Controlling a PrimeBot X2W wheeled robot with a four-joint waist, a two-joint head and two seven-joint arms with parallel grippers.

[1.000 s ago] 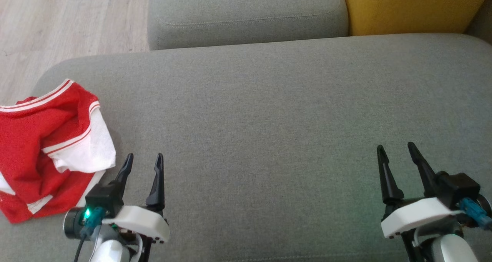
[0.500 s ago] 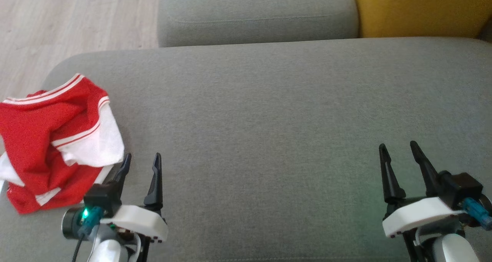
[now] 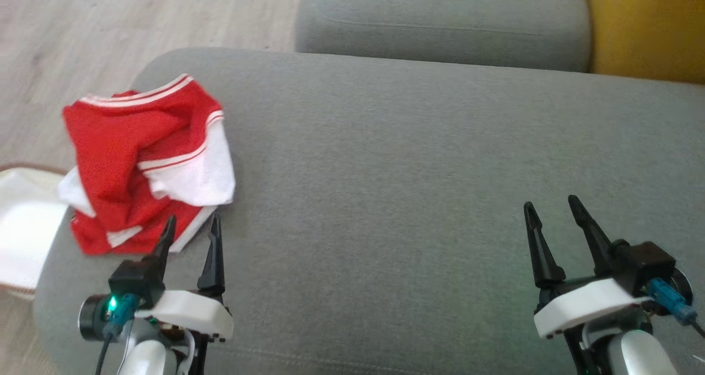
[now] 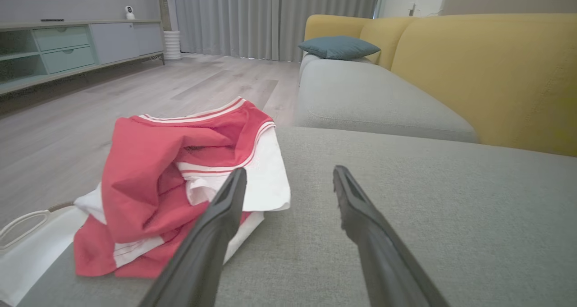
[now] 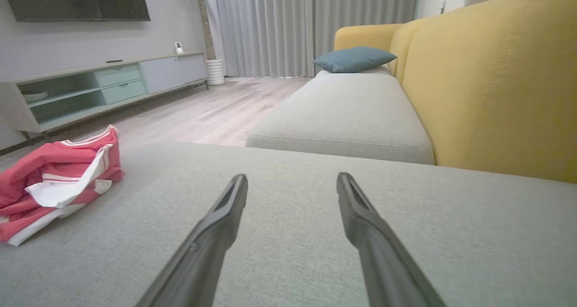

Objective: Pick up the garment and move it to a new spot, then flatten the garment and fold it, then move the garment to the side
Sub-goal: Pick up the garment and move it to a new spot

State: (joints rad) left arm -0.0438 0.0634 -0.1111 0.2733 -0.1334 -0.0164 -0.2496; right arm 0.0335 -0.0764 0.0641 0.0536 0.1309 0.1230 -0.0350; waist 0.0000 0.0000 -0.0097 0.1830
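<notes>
The left gripper [image 3: 194, 221] is wide open and holds nothing. It hangs low over the grey cushion [image 3: 413, 171]. One of its fingers lines up with the near edge of the garment [image 3: 143, 155]. I cannot tell if it touches the cloth. The other finger is over bare cushion. The right gripper [image 3: 551, 204] is wide open too, with nothing in it. It is far from the garment, over the right side of the cushion.

The garment is red with white parts and thin white stripes. It lies in a crumpled heap, all folded over itself. A white flap lies on top on the side nearest the middle of the cushion. It sits at the left end of the cushion, close to the rounded corner.

Just past that left edge there is a white bag [image 3: 22, 226] on the wood floor [image 3: 110, 22]. The garment's far-left bit reaches out to the cushion's edge, above the bag. The middle and right of the cushion are bare. At the back there is another grey cushion [image 3: 440, 22], and a yellow sofa back [image 3: 644, 28] is at the back right.
</notes>
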